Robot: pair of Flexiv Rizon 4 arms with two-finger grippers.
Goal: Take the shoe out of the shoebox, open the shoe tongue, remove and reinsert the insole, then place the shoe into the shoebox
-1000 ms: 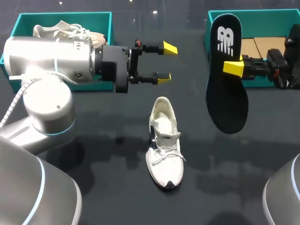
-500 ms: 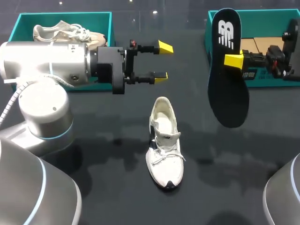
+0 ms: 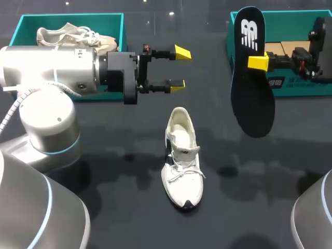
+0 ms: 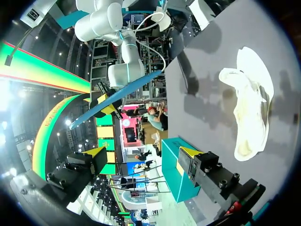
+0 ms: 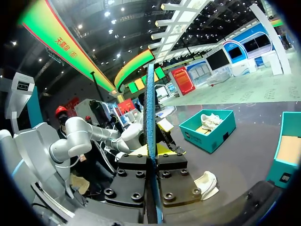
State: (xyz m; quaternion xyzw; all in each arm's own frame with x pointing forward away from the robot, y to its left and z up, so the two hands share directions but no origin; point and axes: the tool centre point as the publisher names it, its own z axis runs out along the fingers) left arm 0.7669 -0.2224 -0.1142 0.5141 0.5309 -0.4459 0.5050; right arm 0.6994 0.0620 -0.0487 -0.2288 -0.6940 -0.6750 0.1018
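A white shoe [image 3: 181,155] lies on the dark table at the middle, toe toward the front edge, tongue folded forward and its inside showing. My left gripper [image 3: 179,67] hovers open and holds nothing, just behind the shoe; in its wrist view the shoe [image 4: 249,108] lies off to one side of the open fingertips [image 4: 96,157]. My right gripper [image 3: 258,62] is shut on the black insole [image 3: 251,98], which hangs upright in the air in front of the right teal shoebox [image 3: 295,87]. In the right wrist view, the insole [image 5: 150,117] stands edge-on between the jaws.
A second teal shoebox [image 3: 72,18] at the back left holds another pale shoe [image 3: 72,33], partly hidden by my left arm. The right box shows a brown cardboard floor [image 3: 290,49]. Bare dark tabletop surrounds the white shoe.
My right gripper has moved the insole a little lower and farther back. My left gripper drew back slightly to the left, then stayed still. The shoe has not moved.
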